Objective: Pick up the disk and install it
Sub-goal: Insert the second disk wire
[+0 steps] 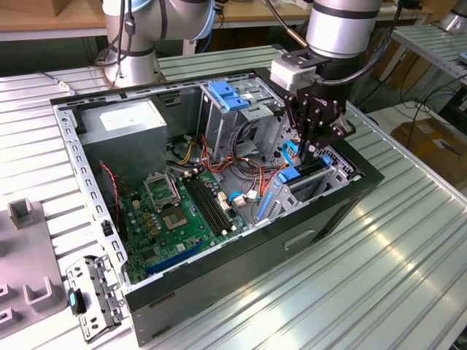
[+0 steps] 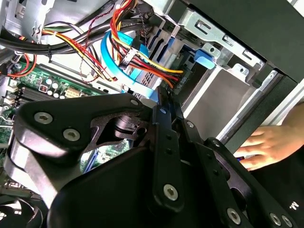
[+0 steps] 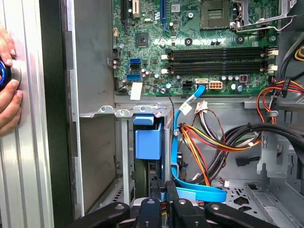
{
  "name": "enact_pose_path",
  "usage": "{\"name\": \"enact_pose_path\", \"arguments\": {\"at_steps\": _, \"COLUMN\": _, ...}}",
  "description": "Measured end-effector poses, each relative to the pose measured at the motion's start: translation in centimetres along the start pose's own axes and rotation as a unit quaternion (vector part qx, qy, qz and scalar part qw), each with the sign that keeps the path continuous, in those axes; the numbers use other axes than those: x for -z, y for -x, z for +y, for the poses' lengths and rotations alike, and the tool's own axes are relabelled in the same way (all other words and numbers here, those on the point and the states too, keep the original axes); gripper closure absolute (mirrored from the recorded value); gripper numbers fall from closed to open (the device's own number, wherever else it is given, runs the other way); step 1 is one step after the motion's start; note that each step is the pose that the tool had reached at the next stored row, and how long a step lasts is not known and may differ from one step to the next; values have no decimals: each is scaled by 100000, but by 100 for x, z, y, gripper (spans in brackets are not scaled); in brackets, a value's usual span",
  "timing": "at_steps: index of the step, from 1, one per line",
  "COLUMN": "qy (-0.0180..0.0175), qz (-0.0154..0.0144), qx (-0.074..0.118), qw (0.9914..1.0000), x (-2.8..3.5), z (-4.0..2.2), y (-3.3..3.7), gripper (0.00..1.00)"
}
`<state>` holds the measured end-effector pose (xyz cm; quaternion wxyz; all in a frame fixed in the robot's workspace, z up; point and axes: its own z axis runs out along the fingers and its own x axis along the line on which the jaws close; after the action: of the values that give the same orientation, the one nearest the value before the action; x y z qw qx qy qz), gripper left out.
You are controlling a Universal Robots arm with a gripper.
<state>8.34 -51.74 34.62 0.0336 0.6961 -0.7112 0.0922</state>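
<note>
The disk (image 1: 295,177) sits on edge in the drive bay at the side of the open computer case (image 1: 241,251) toward the exterior view's right. Its blue end tab (image 3: 147,141) stands out of the metal slot, and the tab (image 2: 204,58) also appears in the second wrist view. My gripper (image 1: 307,149) hangs inside the case just above the bay, over the disk's cabled end. In both wrist views the black fingers (image 3: 156,190) lie nearly closed, most likely on something thin between them, tips (image 2: 163,97) close to the coloured power wires and the thin blue cable (image 3: 190,101).
The green motherboard (image 1: 182,211) lies on the case floor, with a power supply (image 1: 124,124) at the back and wire bundles (image 3: 213,142) beside the bay. A pale-blue plate (image 1: 230,95) tops the drive cage. A person's hand (image 3: 7,90) rests on the table outside the case. Grey fixtures (image 1: 29,270) stand at the exterior view's left.
</note>
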Motion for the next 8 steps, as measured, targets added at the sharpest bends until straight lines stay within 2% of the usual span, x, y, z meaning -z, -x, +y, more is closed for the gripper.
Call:
{"name": "enact_pose_path", "arguments": {"at_steps": 2, "qy": 91, "qz": -15, "qx": 22, "qw": 100000, "x": 3, "z": -3, "y": -2, "gripper": 84}}
{"name": "enact_pose_path", "arguments": {"at_steps": 3, "qy": 278, "qz": -23, "qx": 49, "qw": 100000, "x": 4, "z": -6, "y": -7, "gripper": 84}}
{"name": "enact_pose_path", "arguments": {"at_steps": 4, "qy": 492, "qz": -257, "qx": 66, "qw": 99998, "x": 1, "z": -10, "y": -18, "gripper": 84}}
{"name": "enact_pose_path", "arguments": {"at_steps": 5, "qy": 626, "qz": -848, "qx": 36, "qw": 99994, "x": -3, "z": -13, "y": -38, "gripper": 84}}
{"name": "enact_pose_path", "arguments": {"at_steps": 8, "qy": 846, "qz": -1810, "qx": -81, "qw": 99980, "x": -16, "z": -22, "y": -105, "gripper": 84}}
